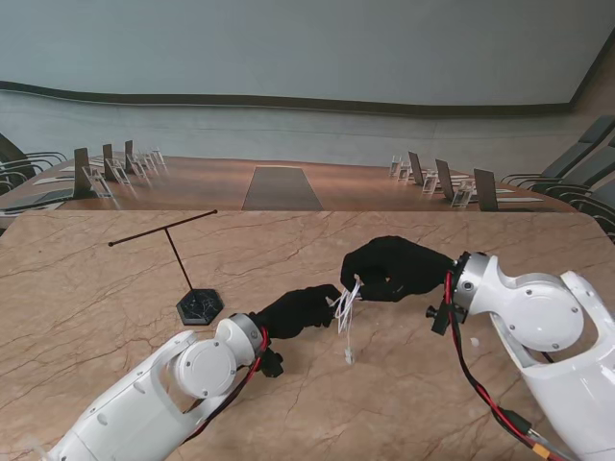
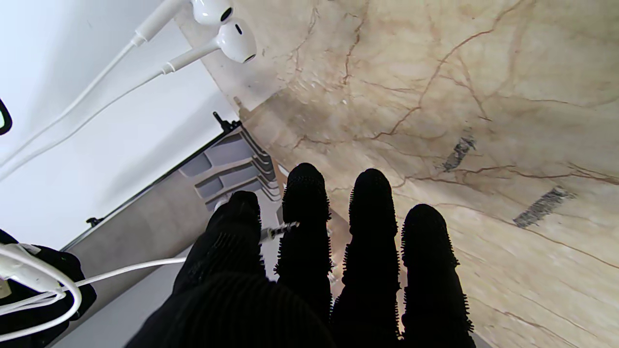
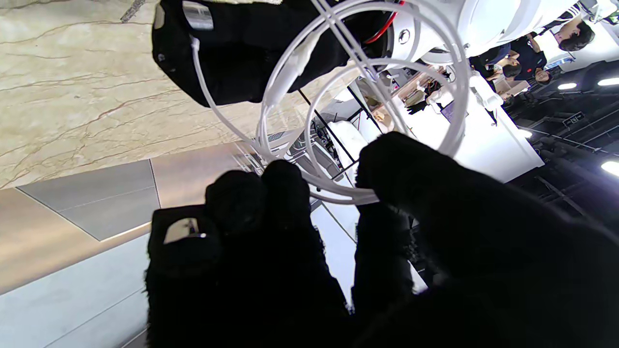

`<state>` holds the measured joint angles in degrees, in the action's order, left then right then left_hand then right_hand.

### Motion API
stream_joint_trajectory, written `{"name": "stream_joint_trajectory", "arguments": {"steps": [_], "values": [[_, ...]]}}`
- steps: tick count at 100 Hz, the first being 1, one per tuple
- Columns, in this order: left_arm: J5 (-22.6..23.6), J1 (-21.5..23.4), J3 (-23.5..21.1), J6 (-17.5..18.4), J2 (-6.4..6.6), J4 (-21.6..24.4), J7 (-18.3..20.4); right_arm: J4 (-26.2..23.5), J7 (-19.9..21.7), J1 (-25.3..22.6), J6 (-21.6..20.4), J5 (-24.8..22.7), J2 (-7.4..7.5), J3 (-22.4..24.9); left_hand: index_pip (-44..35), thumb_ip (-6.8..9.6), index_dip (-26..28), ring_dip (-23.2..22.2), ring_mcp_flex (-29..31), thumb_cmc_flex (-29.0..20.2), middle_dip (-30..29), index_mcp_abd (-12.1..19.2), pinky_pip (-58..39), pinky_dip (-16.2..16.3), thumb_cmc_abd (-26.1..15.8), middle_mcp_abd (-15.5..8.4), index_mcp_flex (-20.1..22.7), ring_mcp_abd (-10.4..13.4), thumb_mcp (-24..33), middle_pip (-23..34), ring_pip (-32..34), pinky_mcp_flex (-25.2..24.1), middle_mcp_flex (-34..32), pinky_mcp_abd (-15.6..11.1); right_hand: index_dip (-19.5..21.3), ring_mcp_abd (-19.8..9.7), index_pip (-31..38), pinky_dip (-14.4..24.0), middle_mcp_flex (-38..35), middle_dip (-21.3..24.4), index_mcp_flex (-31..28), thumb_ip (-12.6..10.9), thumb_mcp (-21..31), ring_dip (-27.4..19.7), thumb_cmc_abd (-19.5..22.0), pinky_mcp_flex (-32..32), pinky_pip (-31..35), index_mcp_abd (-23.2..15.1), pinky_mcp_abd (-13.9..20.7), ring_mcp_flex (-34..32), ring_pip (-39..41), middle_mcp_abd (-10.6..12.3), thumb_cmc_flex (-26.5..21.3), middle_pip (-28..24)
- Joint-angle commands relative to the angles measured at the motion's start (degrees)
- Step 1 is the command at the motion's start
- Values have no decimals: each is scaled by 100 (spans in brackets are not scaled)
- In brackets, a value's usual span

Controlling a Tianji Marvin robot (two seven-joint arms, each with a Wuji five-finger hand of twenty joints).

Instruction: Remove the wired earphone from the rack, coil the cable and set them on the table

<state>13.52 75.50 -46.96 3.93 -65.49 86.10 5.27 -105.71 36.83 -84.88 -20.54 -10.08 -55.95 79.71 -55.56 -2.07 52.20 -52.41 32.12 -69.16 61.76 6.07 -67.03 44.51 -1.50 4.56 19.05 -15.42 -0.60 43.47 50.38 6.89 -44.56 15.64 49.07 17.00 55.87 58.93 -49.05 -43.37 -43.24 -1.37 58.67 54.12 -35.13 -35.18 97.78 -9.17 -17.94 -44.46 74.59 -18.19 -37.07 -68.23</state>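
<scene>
The white wired earphone (image 1: 344,309) hangs between my two black-gloved hands above the middle of the table, off the rack. My right hand (image 1: 394,267) is shut on several loops of cable (image 3: 367,96), pinched between thumb and fingers (image 3: 285,193). My left hand (image 1: 298,309) sits just left of it and nearer to me. It pinches the plug end (image 2: 278,232) between thumb and index finger (image 2: 304,208). The two earbuds (image 2: 232,38) dangle down toward the table top (image 1: 348,357). The rack (image 1: 199,305), a black base with a thin crossbar, stands bare to the left.
The marble table (image 1: 115,288) runs wide on all sides of the hands. Beyond its far edge is a long conference table (image 1: 279,187) with chairs and name stands along both sides. The rack's crossbar (image 1: 163,229) reaches left and away from my left arm.
</scene>
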Motion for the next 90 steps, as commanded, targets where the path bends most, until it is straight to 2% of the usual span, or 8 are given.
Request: {"name": "stream_joint_trajectory", "arguments": {"steps": [1,10,27,48,53,56,79,90], "values": [[-40,-55,42,18,-40,39,102,-7,22,44,19,12,-19,-29,-199,23,-213,260,-239,-460,194,81,263,-226,201,-43,-289,220,-46,-369,-349,-180,272,-159,197,712,1246,-69,-255,35,-462,-395,632,-32,367,-106,263,-642,475,-184,508,-378,-613,-42],[-94,-147,117,9,-24,46,231,10,27,90,23,37,-20,-60,-108,39,-394,552,-513,-330,225,-2,598,-368,349,-2,-361,338,-17,-985,-854,-338,529,-221,212,699,1265,-85,-264,24,-468,-413,648,-42,366,-134,278,-653,479,-203,527,-378,-602,-60],[-191,-279,229,26,-14,50,379,62,59,196,71,88,-22,-152,-26,39,-533,774,-702,-185,23,-81,885,-449,422,1,-424,422,-5,-1398,-1202,-482,762,-273,226,696,1276,-109,-256,23,-472,-437,658,-54,370,-161,299,-652,478,-218,550,-387,-588,-79],[-271,-353,306,33,-38,30,387,189,93,340,135,152,-29,-313,31,19,-602,831,-696,145,-279,-152,975,-432,460,9,-469,403,-5,-1302,-1262,-489,873,-271,243,695,1278,-139,-247,30,-467,-468,647,-67,382,-180,324,-663,486,-224,571,-399,-573,-117],[-296,-376,326,51,-58,-2,355,213,101,365,150,165,-30,-354,51,33,-602,830,-705,447,-1171,-183,988,-405,549,13,-477,397,34,-1032,-1262,-487,978,-271,248,694,1281,-143,-242,33,-471,-474,647,-68,382,-181,327,-670,486,-224,572,-393,-572,-122],[-322,-388,333,63,-71,-18,332,225,113,377,165,175,-29,-377,90,41,-634,832,-726,527,-1331,-209,1001,-407,579,27,-490,382,24,-1006,-1271,-498,1011,-269,251,693,1281,-146,-240,36,-472,-479,650,-69,382,-181,328,-677,487,-224,573,-397,-576,-122],[-405,-490,318,168,-120,-99,242,280,176,408,219,191,-20,-500,317,65,-837,827,-722,642,-1385,-242,1012,-408,581,65,-442,360,49,-1002,-1262,-499,996,-269,270,693,1277,-165,-222,49,-478,-509,643,-78,387,-181,339,-694,487,-223,577,-391,-557,-148],[-377,-510,270,225,-134,-134,175,277,201,393,231,189,-14,-509,365,7,-833,770,-722,351,-1217,61,1017,-401,449,82,-172,330,17,-930,-1189,-492,985,-247,278,693,1273,-171,-213,56,-475,-523,639,-81,398,-177,340,-703,488,-223,578,-398,-551,-157]]}}
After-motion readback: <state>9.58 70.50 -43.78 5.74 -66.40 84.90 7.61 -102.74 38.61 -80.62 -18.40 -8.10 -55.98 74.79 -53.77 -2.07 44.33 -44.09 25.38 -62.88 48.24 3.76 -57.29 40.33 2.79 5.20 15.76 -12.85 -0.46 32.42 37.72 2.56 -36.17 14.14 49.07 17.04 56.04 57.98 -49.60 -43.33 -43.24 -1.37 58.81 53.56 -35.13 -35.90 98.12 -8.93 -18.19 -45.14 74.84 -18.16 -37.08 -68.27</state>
